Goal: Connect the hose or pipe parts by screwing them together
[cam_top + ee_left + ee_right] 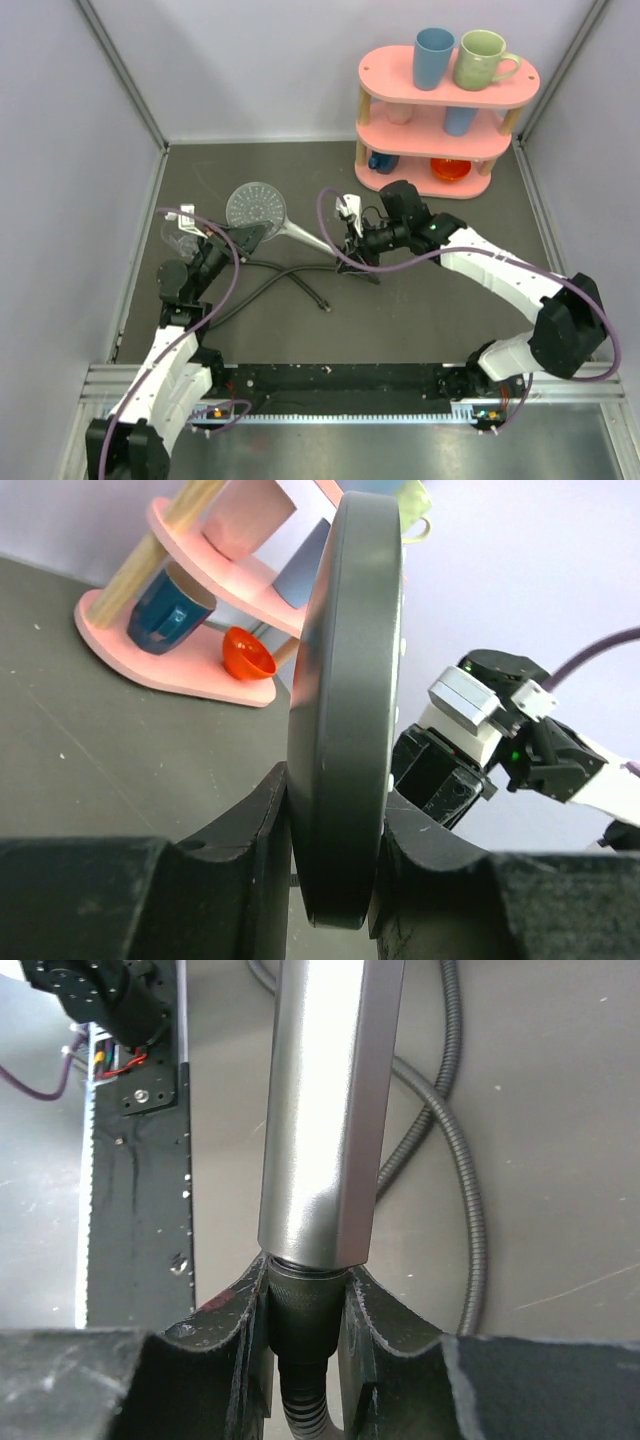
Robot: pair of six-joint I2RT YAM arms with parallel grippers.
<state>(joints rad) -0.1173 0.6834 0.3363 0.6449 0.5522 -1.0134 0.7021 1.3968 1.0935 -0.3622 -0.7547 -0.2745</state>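
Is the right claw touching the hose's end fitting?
Touching. The right wrist view shows the right claw clamped on the hose fitting, both jaws pressed against its sides, just below the shower head handle.

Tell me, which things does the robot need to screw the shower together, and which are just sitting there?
Needed:
shower head
hose
left tool, gripping the head's rim
right tool, gripping the hose's end fitting

Just sitting there:
pink rack
blue mug
green mug
orange bowl
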